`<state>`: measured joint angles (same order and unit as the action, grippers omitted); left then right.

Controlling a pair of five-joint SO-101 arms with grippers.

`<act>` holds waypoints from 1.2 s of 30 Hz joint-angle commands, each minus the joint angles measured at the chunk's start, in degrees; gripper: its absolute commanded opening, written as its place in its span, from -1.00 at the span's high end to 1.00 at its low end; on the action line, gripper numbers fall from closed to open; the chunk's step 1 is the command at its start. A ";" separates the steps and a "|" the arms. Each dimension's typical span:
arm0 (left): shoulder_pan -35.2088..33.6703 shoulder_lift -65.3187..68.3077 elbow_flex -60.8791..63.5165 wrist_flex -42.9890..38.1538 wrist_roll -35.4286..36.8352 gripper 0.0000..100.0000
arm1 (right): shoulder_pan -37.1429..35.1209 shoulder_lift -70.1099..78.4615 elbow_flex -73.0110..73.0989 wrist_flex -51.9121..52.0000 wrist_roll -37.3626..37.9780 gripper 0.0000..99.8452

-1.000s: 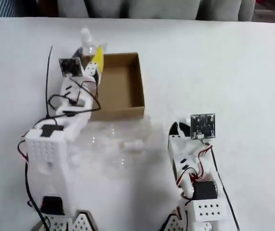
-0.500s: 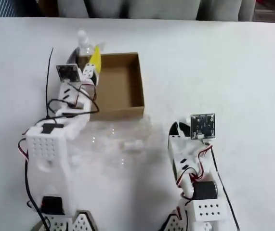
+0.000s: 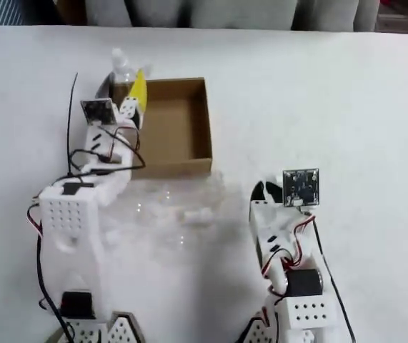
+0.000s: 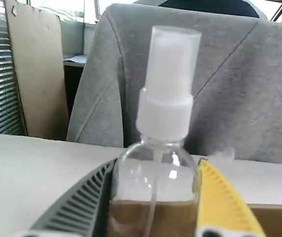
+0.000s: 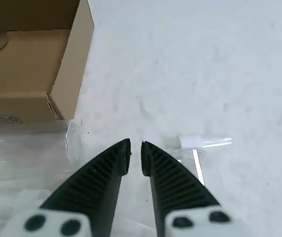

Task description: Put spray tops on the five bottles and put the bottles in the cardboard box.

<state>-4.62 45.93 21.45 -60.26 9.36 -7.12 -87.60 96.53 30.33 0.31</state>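
Leftward and a touch toward the robot goes the spray bottle point(image 3: 121, 69) since 1 second ago, carried by the left gripper point(image 3: 123, 84). Its white spray top point(image 4: 168, 98) is seated on the neck, and the grey and yellow jaws are clamped on either side of the clear body. Right now the bottle is held upright and raised by the far left corner of the cardboard box point(image 3: 209, 121); whether it is over the inside or just outside the wall, I cannot tell. That shift suggests the arm is lining up a drop into the box, so this 1 looks close to done.

Meanwhile the right gripper point(image 5: 135, 150) sits low near the robot, jaws almost together with only a slit between them, gripping nothing. Just ahead of it lie a loose spray top point(image 5: 202, 143) and clear bottles point(image 3: 182, 214) on the table point(image 3: 318, 93), awaiting assembly.
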 commanded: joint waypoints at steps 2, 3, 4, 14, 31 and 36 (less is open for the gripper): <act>-0.75 -0.22 -1.49 -0.44 0.70 0.46 | -0.04 -0.48 0.62 -1.45 0.00 0.97; -1.01 -0.22 -1.49 -0.44 0.70 0.46 | -0.04 -0.48 0.62 -1.45 0.00 0.97; -1.10 -0.31 -1.49 -0.44 0.70 0.46 | -0.04 -0.48 0.62 -1.45 0.00 0.97; -1.27 -0.75 -1.49 -0.44 0.79 0.46 | -0.04 -0.48 0.62 -1.45 0.09 0.97; -1.36 -1.80 -1.49 0.70 0.62 0.45 | -0.04 -0.48 0.62 -1.45 0.09 0.97; -2.86 -7.08 -1.49 9.32 0.70 0.45 | -0.04 -0.48 0.62 -1.45 0.09 0.97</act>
<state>-5.41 44.88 21.45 -56.75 9.27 -7.12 -87.60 96.62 30.33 0.31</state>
